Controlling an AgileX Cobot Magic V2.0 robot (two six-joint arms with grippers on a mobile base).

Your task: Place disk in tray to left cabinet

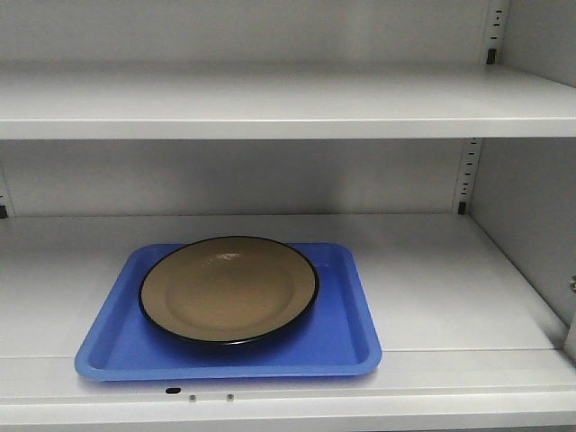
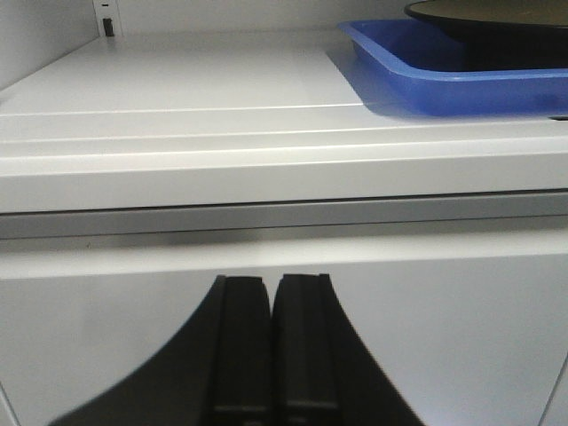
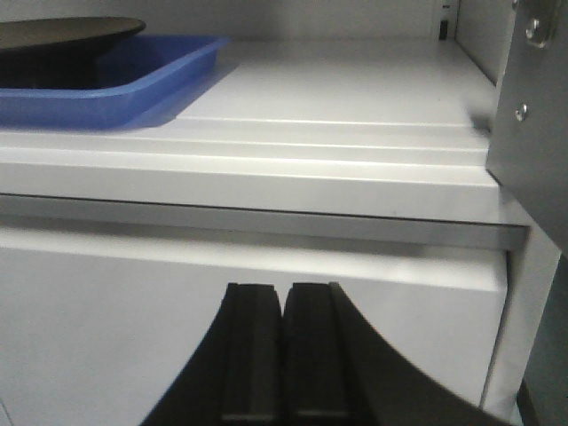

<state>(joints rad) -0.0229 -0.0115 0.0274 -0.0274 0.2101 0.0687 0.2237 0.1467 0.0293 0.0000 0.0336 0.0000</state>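
Observation:
The tan disk [image 1: 229,288] with a thin black rim lies in the blue tray [image 1: 360,346], which sits on the lower shelf of the grey-white cabinet [image 1: 450,288], left of centre near the front edge. In the left wrist view the tray [image 2: 444,84] and disk [image 2: 488,13] show at the upper right. In the right wrist view the tray [image 3: 106,89] and disk [image 3: 62,34] show at the upper left. My left gripper [image 2: 271,288] is shut and empty, below the shelf's front edge. My right gripper [image 3: 282,293] is shut and empty, also below the shelf edge.
An upper shelf [image 1: 288,103] spans the cabinet above the tray. Slotted strips [image 1: 468,175] run up the back right corner. The cabinet's right wall [image 1: 531,234] and a metal hinge plate [image 3: 532,106] stand at the right.

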